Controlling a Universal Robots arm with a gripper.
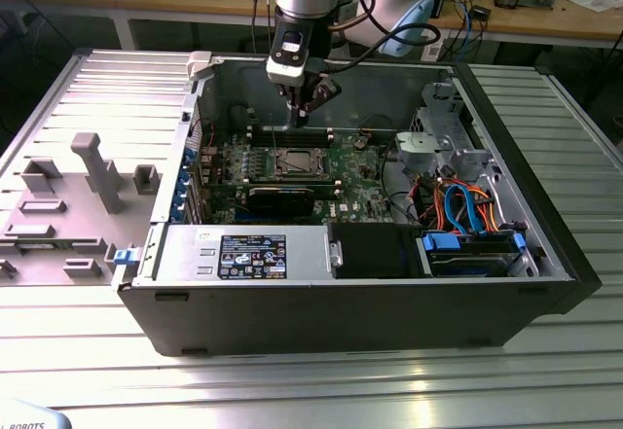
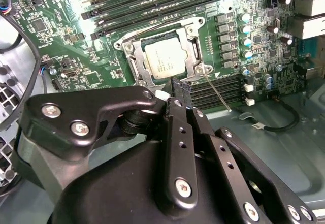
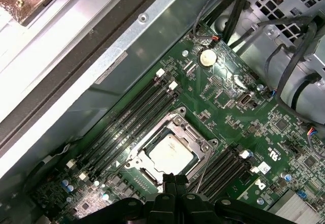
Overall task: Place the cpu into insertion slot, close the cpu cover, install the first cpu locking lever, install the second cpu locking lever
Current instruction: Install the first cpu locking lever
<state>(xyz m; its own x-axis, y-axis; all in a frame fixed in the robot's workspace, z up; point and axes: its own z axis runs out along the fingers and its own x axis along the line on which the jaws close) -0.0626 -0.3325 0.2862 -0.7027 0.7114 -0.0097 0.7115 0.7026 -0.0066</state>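
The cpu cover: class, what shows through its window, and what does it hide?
The chip shows its silver-grey top through the cover window. Its edges and the socket beneath are hidden.

A black computer case [image 1: 389, 303] lies open beside a grey fixture tray [image 1: 58, 191].

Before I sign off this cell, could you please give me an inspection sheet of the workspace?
Surface: slatted metal table carrying an open computer case.
Job's things: cpu seated, cpu cover flat around it; one thin locking lever sticks out unlatched.
Clutter: grey fixture tray on the exterior view's left.
Grippers: gripper shut, nothing held, hovering beside the cover.
Cables: orange and blue cables inside the case.
Surroundings: workbench behind.
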